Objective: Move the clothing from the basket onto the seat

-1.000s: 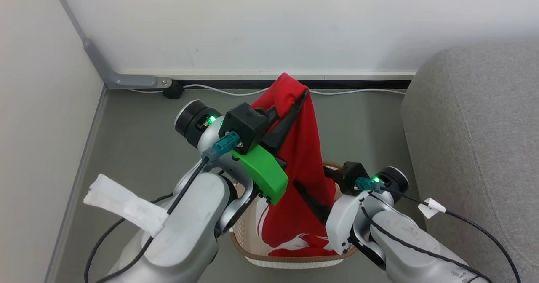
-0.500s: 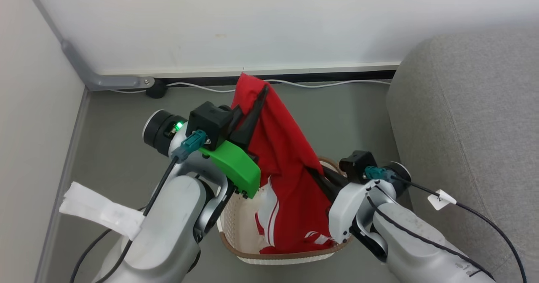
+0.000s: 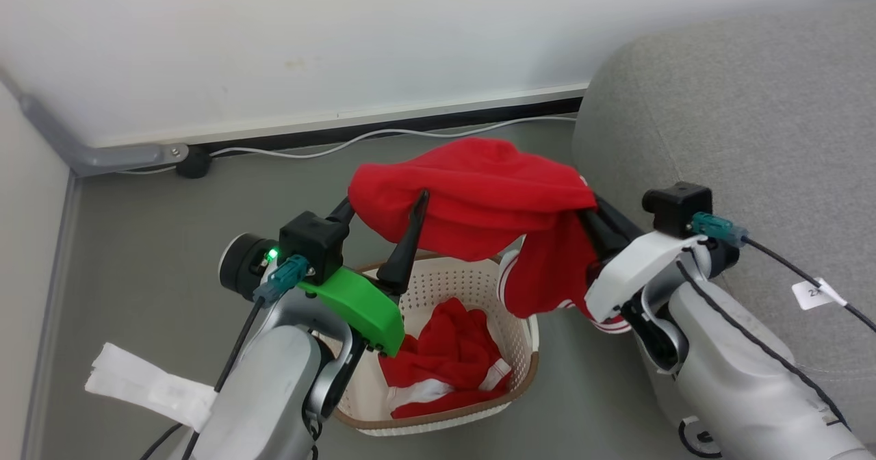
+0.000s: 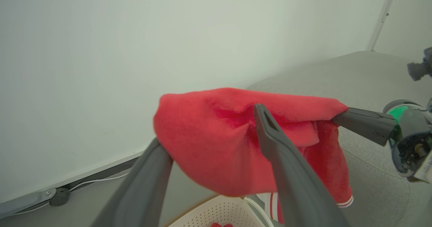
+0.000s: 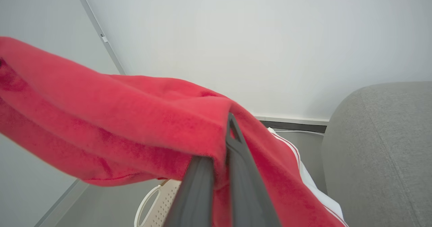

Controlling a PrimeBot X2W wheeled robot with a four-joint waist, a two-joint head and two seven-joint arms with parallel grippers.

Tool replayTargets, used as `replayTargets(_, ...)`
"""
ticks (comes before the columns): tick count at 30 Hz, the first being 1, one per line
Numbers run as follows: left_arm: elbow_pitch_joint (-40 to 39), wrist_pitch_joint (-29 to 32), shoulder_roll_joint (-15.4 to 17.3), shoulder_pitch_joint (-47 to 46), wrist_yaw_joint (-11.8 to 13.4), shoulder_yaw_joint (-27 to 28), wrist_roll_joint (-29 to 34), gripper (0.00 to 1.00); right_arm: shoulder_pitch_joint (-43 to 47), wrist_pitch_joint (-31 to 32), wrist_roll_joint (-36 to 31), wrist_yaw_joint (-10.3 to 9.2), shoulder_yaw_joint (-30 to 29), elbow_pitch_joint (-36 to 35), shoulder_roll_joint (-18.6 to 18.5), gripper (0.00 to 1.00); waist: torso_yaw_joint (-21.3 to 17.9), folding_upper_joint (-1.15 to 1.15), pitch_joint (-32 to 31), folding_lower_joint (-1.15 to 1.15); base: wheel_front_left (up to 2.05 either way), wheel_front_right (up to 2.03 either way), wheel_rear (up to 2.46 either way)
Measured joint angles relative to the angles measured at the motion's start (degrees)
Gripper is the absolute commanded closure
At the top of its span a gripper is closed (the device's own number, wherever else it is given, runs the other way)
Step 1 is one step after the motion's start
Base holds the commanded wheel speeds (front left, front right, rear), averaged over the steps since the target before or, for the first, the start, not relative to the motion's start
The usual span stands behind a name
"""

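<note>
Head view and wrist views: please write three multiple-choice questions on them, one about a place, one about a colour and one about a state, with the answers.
1. Where is the lifted red garment?
A. flat on a table
B. in the air, spanning both grippers
C. hung on a wall hook

2. What colour is the rim of the laundry basket?
A. blue
B. black
C. brown

3. How does the left gripper stand?
A. open, with the cloth between its fingers
B. shut tight on the cloth
C. shut on nothing

Answers:
1 B: the right gripper pinches one end, and the other end lies between the left gripper's fingers.
2 C: a brown band runs round the top of the cream-white wall.
3 A: the left wrist view shows its two fingers well apart with the cloth between them.
</note>
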Motion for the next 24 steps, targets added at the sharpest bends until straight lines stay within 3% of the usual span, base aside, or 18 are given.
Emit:
replayTargets(12,1.75,-3.07,0.99,4.85,-0.02,0.49,-1.9,0.0,1.16,-0.08,-0.43,-3.96,-8.34,-8.09,-6.68,1.0,-6.53,0.0,-0.06,0.0,0.0,0.0,0.0)
replayTargets(24,1.04,-4.82,0.99,6.8,-0.89,-1.04,-1.97,0.0,6.7,-0.09,-1.78,-4.54,-10.34,-12.88,-9.73,1.0,-13.51,0.0,-0.14,0.0,0.0,0.0,0.0)
